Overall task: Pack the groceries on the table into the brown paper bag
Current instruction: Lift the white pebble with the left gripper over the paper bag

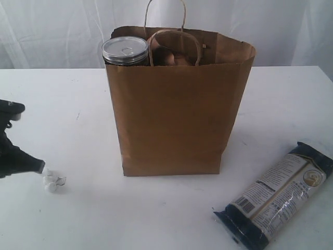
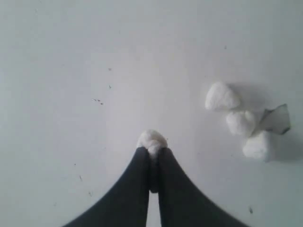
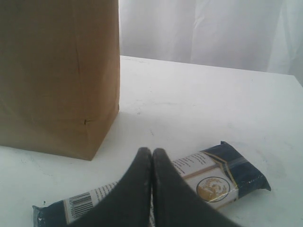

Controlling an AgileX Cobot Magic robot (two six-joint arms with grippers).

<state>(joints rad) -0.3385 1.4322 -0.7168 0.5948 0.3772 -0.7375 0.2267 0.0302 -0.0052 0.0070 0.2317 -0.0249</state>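
The brown paper bag [image 1: 177, 114] stands upright mid-table, with a silver pull-tab can [image 1: 125, 50] showing at its top left corner. A long dark-blue packet [image 1: 276, 195] lies flat on the table [image 1: 67, 104] at the front right. At the left edge, my left gripper [image 1: 40, 166] is low over the table, shut on a small white lump [image 2: 152, 140] that pokes out past its tips [image 2: 152, 150]. My right gripper [image 3: 151, 152] is shut and empty, held back short of the packet [image 3: 213, 177], with the bag [image 3: 57, 75] farther off to the left. It is out of the exterior view.
Three more small white lumps [image 2: 241, 123] and a scrap of clear wrapper [image 2: 277, 118] lie close to the left gripper; the exterior view shows them as a cluster [image 1: 53, 181]. A white curtain hangs behind the table.
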